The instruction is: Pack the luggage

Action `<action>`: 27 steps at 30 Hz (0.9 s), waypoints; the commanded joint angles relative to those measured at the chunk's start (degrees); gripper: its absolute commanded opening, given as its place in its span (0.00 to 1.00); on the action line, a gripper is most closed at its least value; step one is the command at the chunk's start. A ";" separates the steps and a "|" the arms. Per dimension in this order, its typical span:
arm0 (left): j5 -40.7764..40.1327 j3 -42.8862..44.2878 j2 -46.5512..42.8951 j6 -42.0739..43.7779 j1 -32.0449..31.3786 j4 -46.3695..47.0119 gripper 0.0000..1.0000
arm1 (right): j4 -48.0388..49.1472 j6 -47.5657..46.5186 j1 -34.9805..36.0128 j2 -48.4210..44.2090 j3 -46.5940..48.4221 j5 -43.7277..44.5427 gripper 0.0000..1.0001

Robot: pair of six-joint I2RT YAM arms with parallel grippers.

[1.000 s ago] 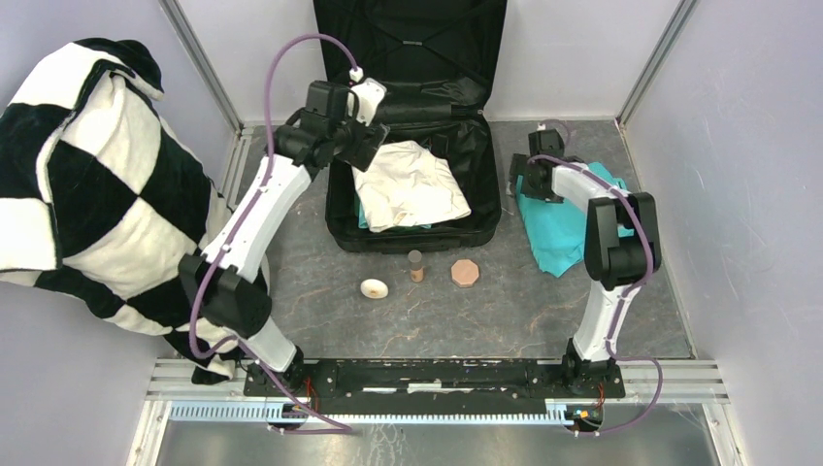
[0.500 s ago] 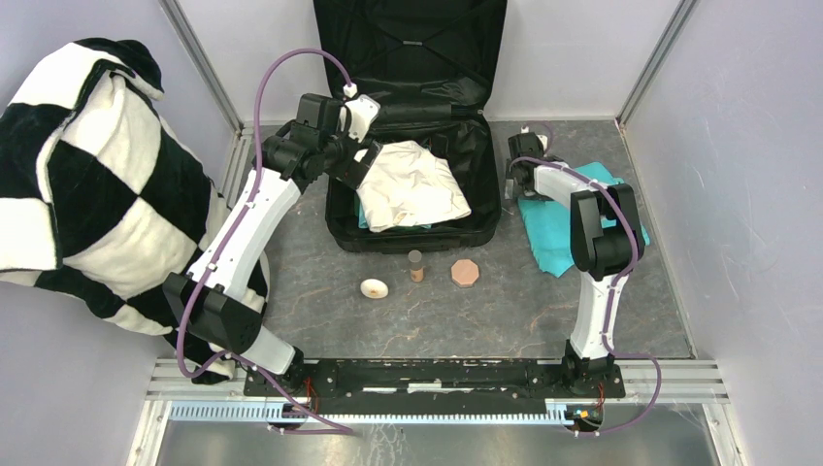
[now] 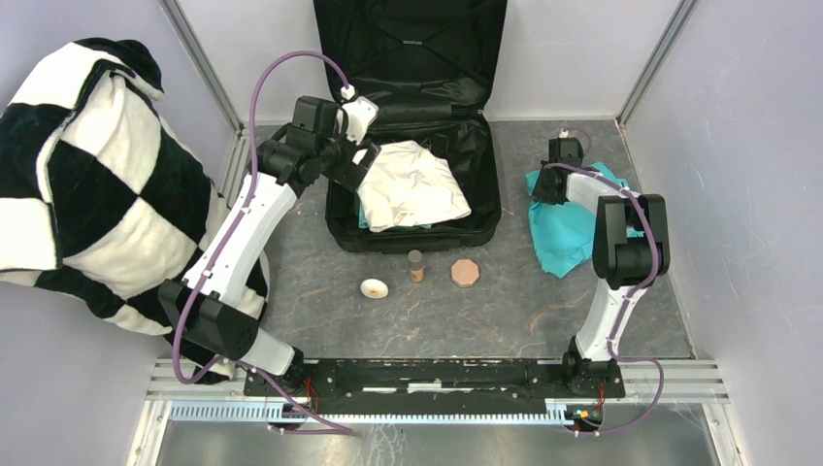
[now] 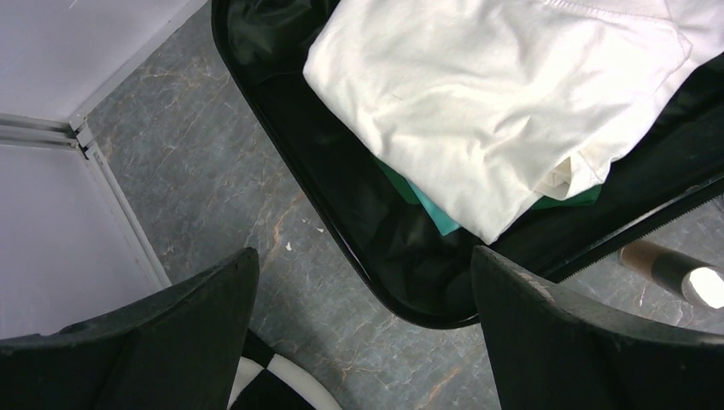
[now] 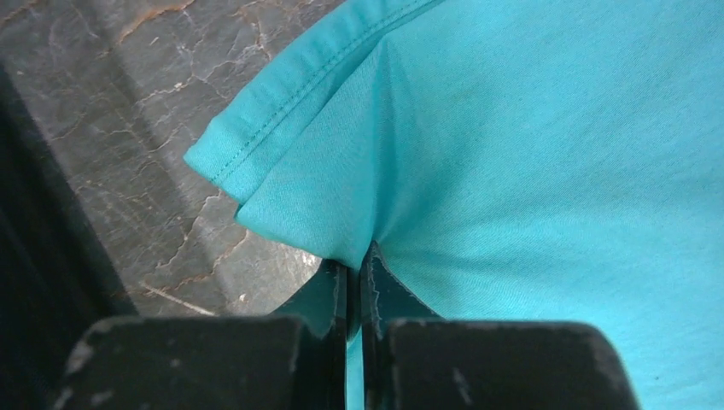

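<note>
Luggage (image 3: 417, 239) lid beyond top edge

No legible text, label, brand, number or sign is showing in any of the three views.
</note>
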 commanded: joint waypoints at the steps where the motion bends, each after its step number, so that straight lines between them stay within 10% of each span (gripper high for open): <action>1: 1.22 -1.06 -3.23 -0.14 0.16 0.16 1.00 | 1.60 3.06 -2.15 -4.67 -2.61 -12.98 0.00; 16: 9.56 -13.52 -5.38 -2.38 0.15 2.51 1.00 | 10.69 12.32 4.62 -25.68 -3.40 -27.87 0.00; 27: 19.60 -17.73 -8.97 -3.73 0.36 5.61 1.00 | 14.83 22.96 16.62 -13.21 15.15 -34.32 0.00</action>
